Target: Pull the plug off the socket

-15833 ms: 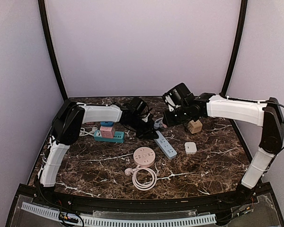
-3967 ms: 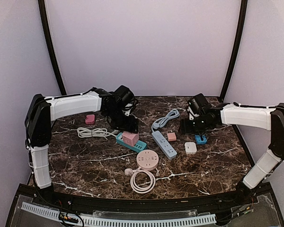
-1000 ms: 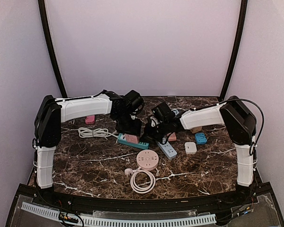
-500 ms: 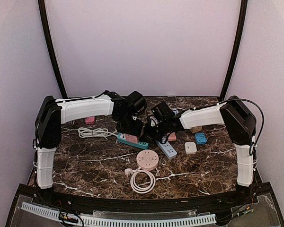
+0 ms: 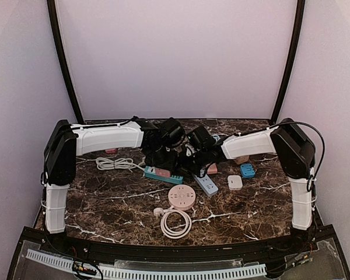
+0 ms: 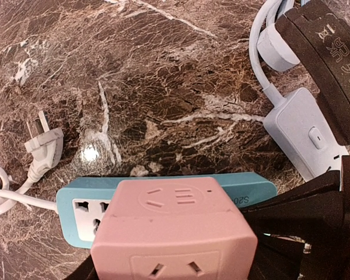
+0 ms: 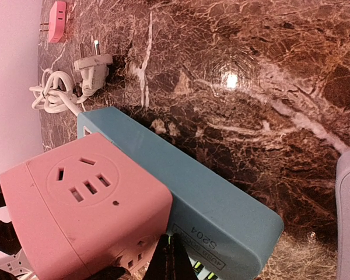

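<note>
The plug is a pink cube adapter that sits on top of the teal socket strip. My left gripper is shut on the cube, its dark fingers at both sides. In the right wrist view the same pink cube stands on the teal strip. My right gripper is shut, and its tip presses on the strip right beside the cube's base. In the top view both grippers meet over the teal strip at the table's middle; the left gripper hides part of the cube.
A grey-blue power strip lies right of the teal one. A round pink socket and a coiled white cable are nearer. A white adapter, a blue one and a loose white cable lie around.
The left arm has shifted a little to the right over the plug, covering more of the pink cube. The right arm has stayed on the strip.
</note>
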Robot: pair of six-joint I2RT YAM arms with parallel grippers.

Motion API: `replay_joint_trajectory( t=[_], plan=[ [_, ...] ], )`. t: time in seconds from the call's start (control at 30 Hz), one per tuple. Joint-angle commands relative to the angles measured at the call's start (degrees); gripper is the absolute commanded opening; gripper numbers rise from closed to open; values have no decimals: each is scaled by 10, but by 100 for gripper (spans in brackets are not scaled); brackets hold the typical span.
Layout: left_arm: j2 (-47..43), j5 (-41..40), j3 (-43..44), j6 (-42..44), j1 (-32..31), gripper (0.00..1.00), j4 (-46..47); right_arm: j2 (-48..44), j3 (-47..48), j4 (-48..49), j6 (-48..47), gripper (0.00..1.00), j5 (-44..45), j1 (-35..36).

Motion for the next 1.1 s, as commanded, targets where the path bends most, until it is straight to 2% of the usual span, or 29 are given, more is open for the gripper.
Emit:
replay_joint_trajectory(
  t=[0.0, 0.23, 0.4, 0.5, 1.07],
  plan=[
    [-45, 54, 6, -18, -46, 0, 93, 42, -12, -14, 2, 0, 29, 7],
    [-46, 98, 37, -29, -30, 0, 67, 40, -17, -14, 2, 0, 31, 7],
    [-49, 173, 49, -34, -5, 0, 56, 40, -17, -12, 2, 0, 31, 7],
    [-50, 187, 51, -32, 5, 0, 51, 40, -17, -12, 3, 0, 32, 7],
    [-69, 84, 36, -21, -8, 0, 31, 24, -17, -3, -11, 0, 28, 8]
  ],
)
